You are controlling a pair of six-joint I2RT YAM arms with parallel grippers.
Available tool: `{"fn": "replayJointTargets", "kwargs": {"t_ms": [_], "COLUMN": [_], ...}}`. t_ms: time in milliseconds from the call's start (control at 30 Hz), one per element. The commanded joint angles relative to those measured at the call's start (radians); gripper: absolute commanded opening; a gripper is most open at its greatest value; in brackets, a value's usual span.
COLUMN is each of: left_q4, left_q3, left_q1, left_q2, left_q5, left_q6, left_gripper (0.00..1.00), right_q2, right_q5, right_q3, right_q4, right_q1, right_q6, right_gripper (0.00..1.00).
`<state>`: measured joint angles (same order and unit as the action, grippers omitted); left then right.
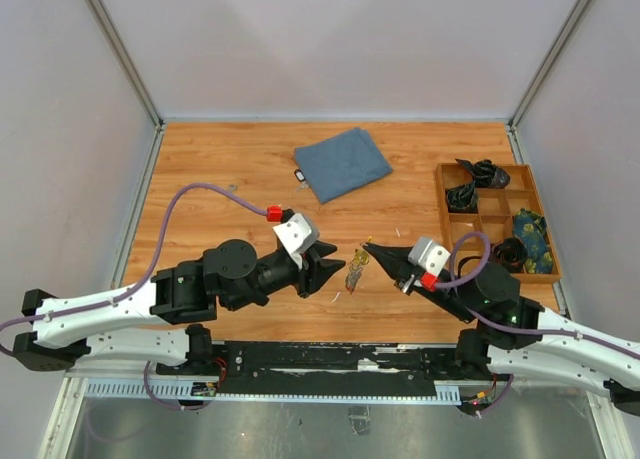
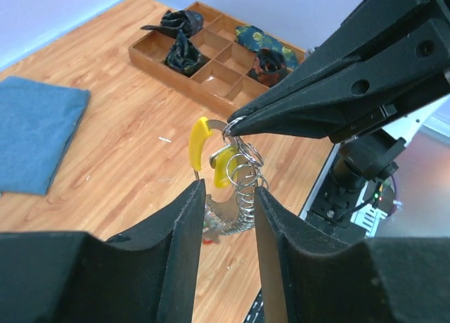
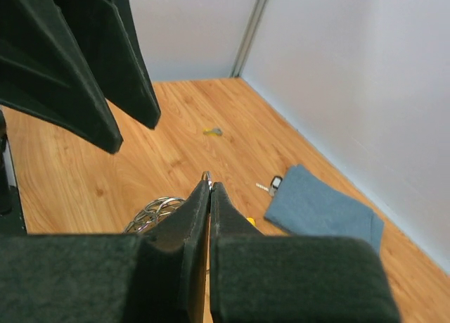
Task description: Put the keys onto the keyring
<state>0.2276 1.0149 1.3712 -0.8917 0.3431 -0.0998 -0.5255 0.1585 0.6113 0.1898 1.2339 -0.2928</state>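
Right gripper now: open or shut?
Shut on the keyring. The right gripper has its fingers pressed together with no gap, and they pinch the ring's wire at the very tips.

Overhead camera looks down; both close wrist cameras share the keyring.

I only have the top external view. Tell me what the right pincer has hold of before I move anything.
Observer: The right pincer is shut on a thin loop at the top of the keyring; the bunch hangs below its tip.
Operator: Report the left side's grip.
Observer: No grip. The left pincer is open, and the bunch's lower end shows between its fingers.
Operator: Count what is on the ring.
Observer: Two yellow key heads show on it; the metal lower down is partly hidden, so I cannot count further.
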Motion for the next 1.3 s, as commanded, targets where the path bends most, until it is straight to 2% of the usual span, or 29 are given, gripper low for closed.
{"fn": "replayJointTargets", "kwargs": {"t_ms": [0, 100, 233, 300, 433, 500, 633, 767, 900, 1100, 1267], "left_q4": [-0.097, -0.043, 0.002, 0.003, 0.025, 0.039, 0.078, 0.131, 0.179, 0.208, 0.225], "left_q3": [-0.032, -0.041, -0.076, -0.096, -0.111, -0.114, -0.117, -0.12, -0.13, -0.153, -0.153], "left_q1": [-0.005, -0.106, -0.332, -0.403, -0.475, -0.492, -0.501, -0.503, -0.503, -0.506, -0.555], "left_q2": [0.042, 0.048, 0.05, 0.055, 0.056, 0.066, 0.101, 0.156, 0.198, 0.203, 0.165], "left_q5": [0.142, 0.13, -0.033, -0.077, -0.061, -0.038, 0.002, 0.056, 0.09, 0.101, 0.087], "left_q6": [-0.071, -0.136, -0.21, -0.223, -0.226, -0.227, -0.231, -0.237, -0.256, -0.288, -0.288], "left_gripper": [0.4, 0.41, 0.41, 0.41, 0.41, 0.42, 0.42, 0.43, 0.44, 0.44, 0.44], "right_q2": [-0.03, -0.046, -0.065, -0.081, -0.185, -0.271, -0.501, -0.689, -0.84, -0.987, -0.947], "right_q5": [0.066, 0.07, 0.065, 0.069, 0.048, 0.019, -0.037, -0.14, -0.245, -0.346, -0.393], "right_q3": [0.039, 0.058, 0.117, 0.156, 0.233, 0.244, 0.27, 0.318, 0.372, 0.424, 0.385], "right_q4": [-0.072, -0.167, -0.364, -0.468, -0.673, -0.718, -0.674, -0.539, -0.4, -0.27, -0.187], "right_q1": [-0.041, -0.066, -0.093, -0.102, -0.13, -0.143, -0.16, -0.182, -0.204, -0.251, -0.311], "right_q6": [0.053, 0.055, 0.023, -0.002, -0.057, -0.09, -0.138, -0.16, -0.113, 0.003, 0.131], "right_gripper": [0.01, 0.01, 0.01, 0.0, 0.0, 0.0, 0.01, 0.02, 0.07, 0.26, 0.41]}}
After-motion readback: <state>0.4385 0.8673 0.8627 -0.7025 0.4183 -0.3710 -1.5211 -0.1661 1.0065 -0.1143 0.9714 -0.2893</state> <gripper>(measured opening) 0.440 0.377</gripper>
